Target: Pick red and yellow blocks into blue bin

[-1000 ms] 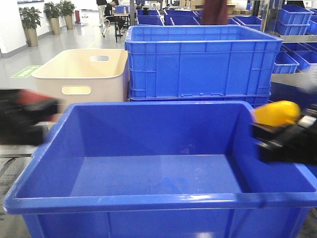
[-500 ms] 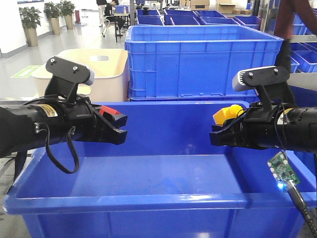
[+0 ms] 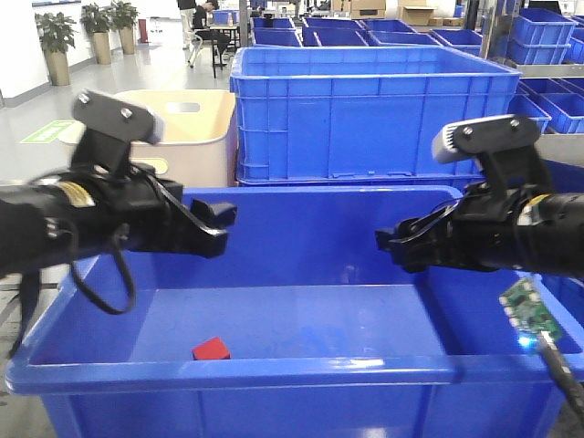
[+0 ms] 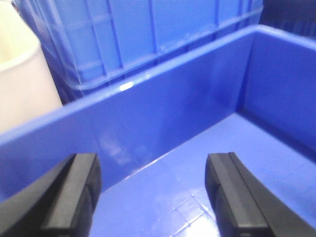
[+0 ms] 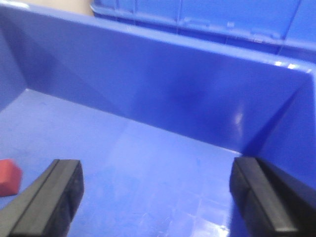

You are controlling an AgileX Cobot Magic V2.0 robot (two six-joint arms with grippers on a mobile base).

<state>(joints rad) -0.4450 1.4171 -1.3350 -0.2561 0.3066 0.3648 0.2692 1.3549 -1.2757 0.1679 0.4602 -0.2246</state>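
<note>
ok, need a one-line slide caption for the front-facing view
Both grippers, left and right, open over the blue bin; red cube on its floor, yellow brick not visible.

Front camera sat just behind the blue bin's (image 3: 274,372) near rim, looking somewhat down toward 12 o'clock, both arms in frame. Left wrist camera rode high over the bin (image 4: 163,123), facing the far wall between its fingers (image 4: 74,197). Right wrist camera likewise, fingers (image 5: 54,192) at frame bottom. All three shared the far wall and floor.
</note>
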